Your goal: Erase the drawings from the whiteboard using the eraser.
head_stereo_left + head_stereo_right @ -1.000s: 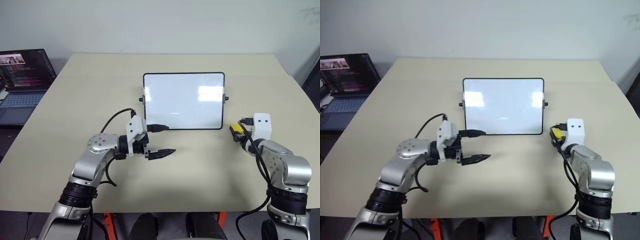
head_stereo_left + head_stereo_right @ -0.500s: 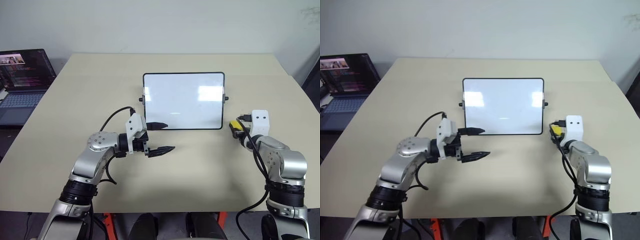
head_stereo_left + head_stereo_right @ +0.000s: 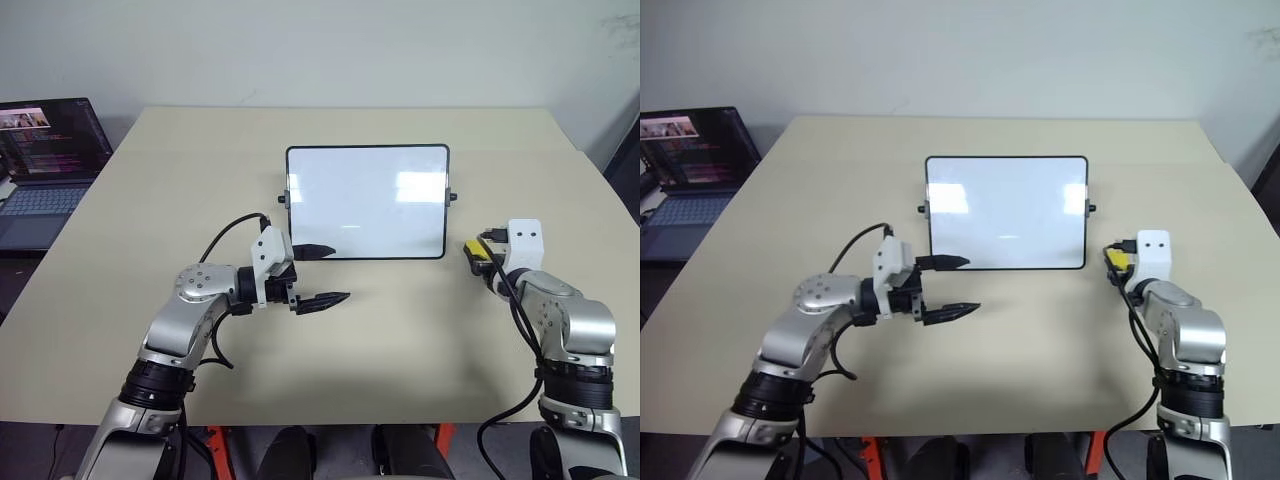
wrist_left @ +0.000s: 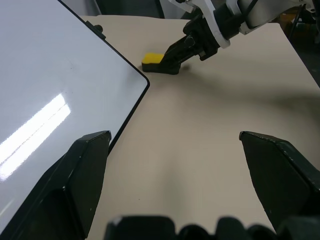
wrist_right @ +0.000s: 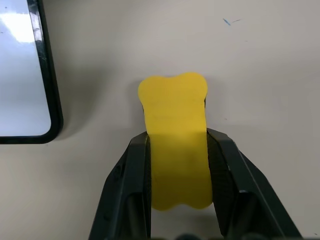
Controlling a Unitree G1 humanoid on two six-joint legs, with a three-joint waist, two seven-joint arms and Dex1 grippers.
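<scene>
A laptop point(image 3: 45, 160) sat far left, beside the table point(image 3: 400, 340). Left gripper point(image 3: 322, 275) hung spread beside the whiteboard point(image 3: 367, 202); right gripper point(image 5: 178, 150) clamped the eraser point(image 5: 176, 137) between its fingers.

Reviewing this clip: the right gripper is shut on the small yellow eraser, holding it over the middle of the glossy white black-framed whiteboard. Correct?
Not quite. The right gripper is shut on the small yellow eraser, but beside the glossy white black-framed whiteboard, off its near right corner, not over its middle. The right wrist view shows this.
</scene>
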